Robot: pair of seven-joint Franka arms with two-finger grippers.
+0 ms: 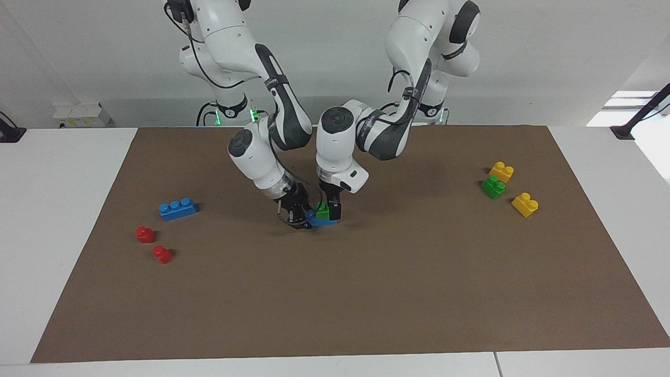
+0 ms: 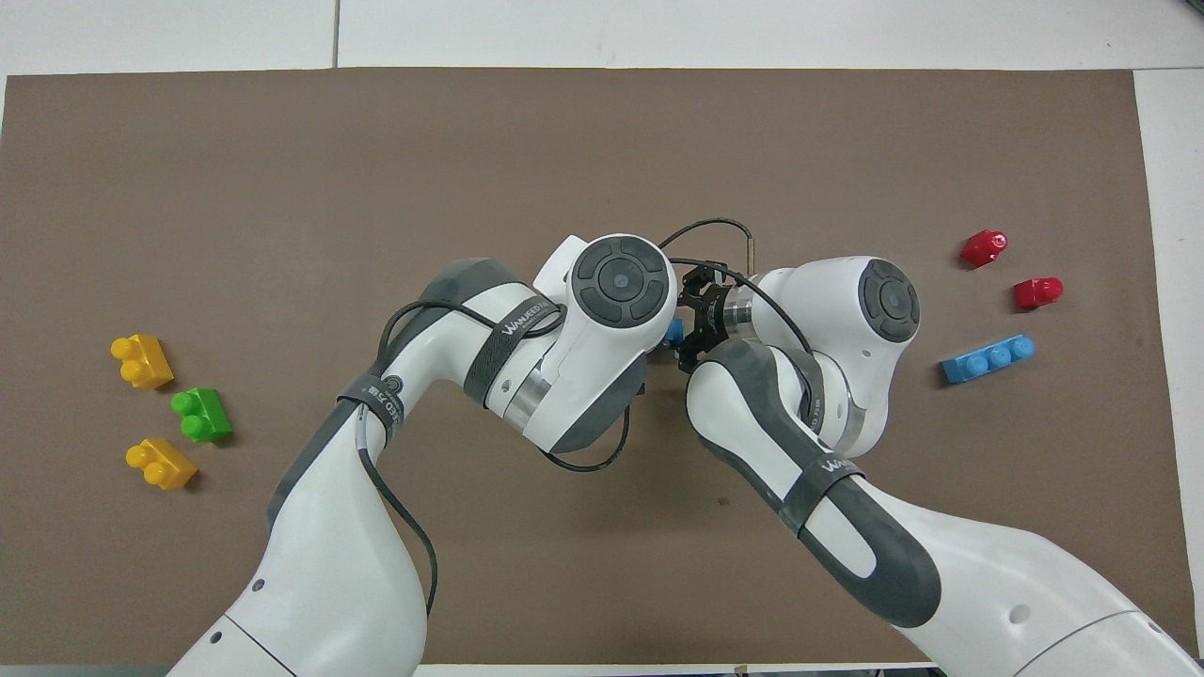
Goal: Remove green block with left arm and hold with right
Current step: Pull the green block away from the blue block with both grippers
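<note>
A green block (image 1: 322,211) sits on a blue brick (image 1: 324,222) at the middle of the brown mat. My left gripper (image 1: 330,212) comes straight down and is open over the green block. My right gripper (image 1: 302,219) comes in low and tilted and is closing on the end of the blue brick. In the overhead view only a bit of the blue brick (image 2: 673,329) shows beside the right gripper (image 2: 694,324); the left wrist hides the green block and the left gripper. A second green block (image 1: 493,187) lies toward the left arm's end.
Two yellow bricks (image 1: 501,171) (image 1: 525,204) lie beside the second green block (image 2: 201,415). A blue three-stud brick (image 1: 178,208) and two red pieces (image 1: 146,234) (image 1: 163,254) lie toward the right arm's end. The mat (image 1: 335,303) covers the table.
</note>
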